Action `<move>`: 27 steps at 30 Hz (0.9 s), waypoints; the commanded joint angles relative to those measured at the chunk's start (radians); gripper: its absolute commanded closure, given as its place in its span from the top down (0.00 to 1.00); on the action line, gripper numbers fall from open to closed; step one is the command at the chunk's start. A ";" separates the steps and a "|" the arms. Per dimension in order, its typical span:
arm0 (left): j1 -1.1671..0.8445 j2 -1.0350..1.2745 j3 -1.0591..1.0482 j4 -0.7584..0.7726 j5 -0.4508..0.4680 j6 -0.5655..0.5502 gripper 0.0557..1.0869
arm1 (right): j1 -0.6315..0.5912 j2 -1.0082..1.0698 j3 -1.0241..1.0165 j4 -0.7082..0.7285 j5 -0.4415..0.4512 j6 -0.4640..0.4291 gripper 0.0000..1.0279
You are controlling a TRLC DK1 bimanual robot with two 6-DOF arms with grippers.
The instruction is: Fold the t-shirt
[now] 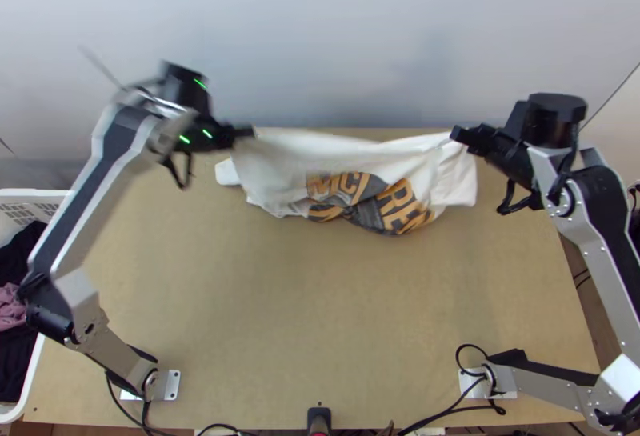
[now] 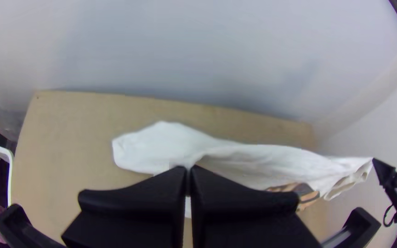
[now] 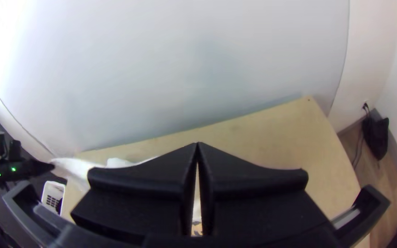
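In the top view the white t-shirt [image 1: 352,180] hangs bunched between the two grippers over the table's far part, its orange and grey print facing the camera. My left gripper [image 1: 246,132] is shut on the shirt's upper left part; in the left wrist view the left gripper [image 2: 188,171] has its fingertips together on the white cloth [image 2: 263,160]. My right gripper [image 1: 458,134] is shut on the shirt's upper right part. In the right wrist view the right gripper [image 3: 197,146] has its tips together, with cloth [image 3: 196,211] below, between the fingers.
A white basket [image 1: 24,388] with dark and pink cloth stands at the table's left edge. Bare wooden table [image 1: 320,316] lies in front of the shirt. A pale wall or sheet [image 1: 320,36] rises behind the table. Cables lie near both arm bases.
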 commanded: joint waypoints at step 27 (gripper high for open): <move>0.100 -0.544 0.233 0.015 -0.205 0.319 0.04 | 0.390 -0.350 0.082 0.346 0.526 -0.752 0.03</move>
